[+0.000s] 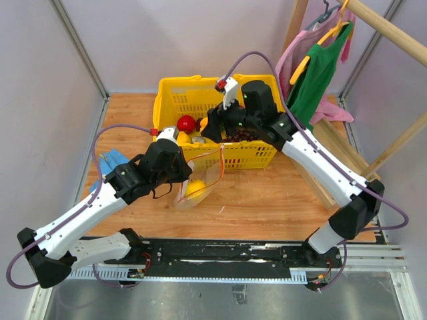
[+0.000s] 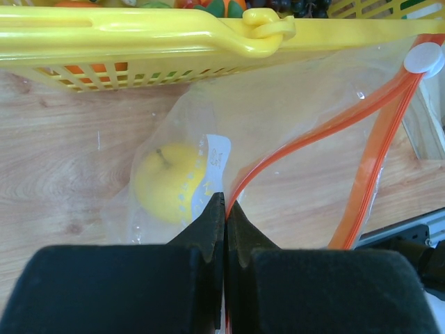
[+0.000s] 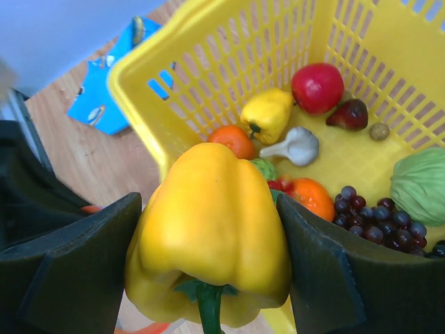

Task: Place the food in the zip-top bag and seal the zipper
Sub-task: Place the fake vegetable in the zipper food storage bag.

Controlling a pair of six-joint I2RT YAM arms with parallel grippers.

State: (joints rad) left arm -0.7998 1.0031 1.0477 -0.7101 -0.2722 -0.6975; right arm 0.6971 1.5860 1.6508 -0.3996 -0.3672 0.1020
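The see-through zip-top bag lies in front of the yellow basket with its mouth open. A round yellow fruit sits inside it. My left gripper is shut on the bag's edge at the red-orange zipper, whose whitish end piece is at the upper right. My right gripper is shut on a yellow bell pepper, stem down, held above the basket. In the top view the right gripper hovers over the basket.
The basket holds a red fruit, a yellow fruit, garlic, oranges, dark grapes and a green cabbage. A blue cloth lies left. Clothes hang on a wooden rack at the right.
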